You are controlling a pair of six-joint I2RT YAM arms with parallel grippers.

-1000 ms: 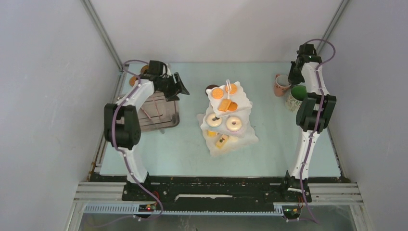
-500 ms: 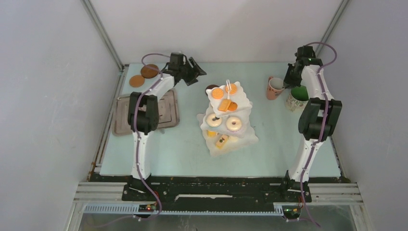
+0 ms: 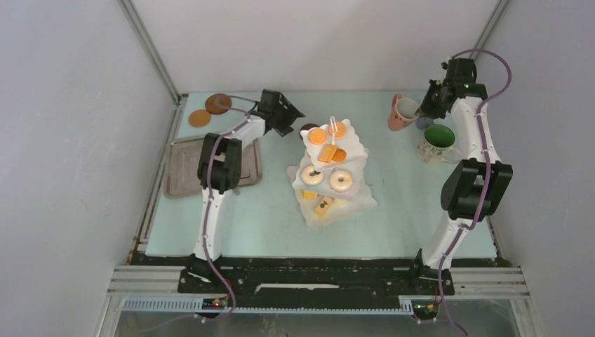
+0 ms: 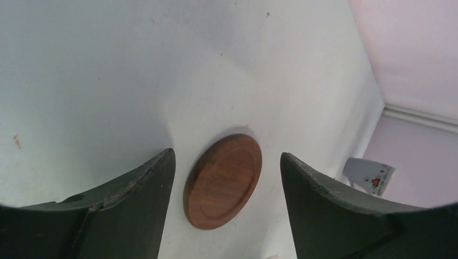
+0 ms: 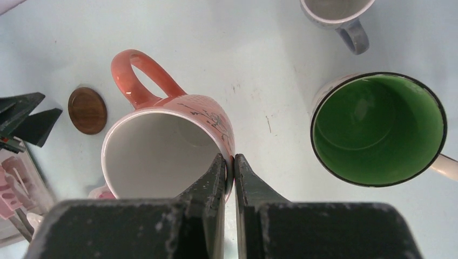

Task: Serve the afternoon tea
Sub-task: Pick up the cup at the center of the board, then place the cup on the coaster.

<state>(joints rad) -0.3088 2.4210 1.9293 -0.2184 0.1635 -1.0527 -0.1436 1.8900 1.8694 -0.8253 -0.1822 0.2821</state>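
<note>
Right wrist view shows my right pincer point(image 5: 229, 160) squeezed tight on the rim of the pink mug point(image 5: 162, 151), one finger inside, one outside, beside the green-inside mug point(image 5: 378, 129). My left pincer point(image 4: 227, 156) is spread wide, and a brown coaster point(image 4: 222, 181) shows between its fingers.

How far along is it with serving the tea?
Done: the stand sits loaded with treats. In hand: the right tool pinches the pink mug by its rim; the left tool hangs open over a coaster. Left: no mug is on a coaster yet, and the green mug, small mug and two far coasters wait.
</note>
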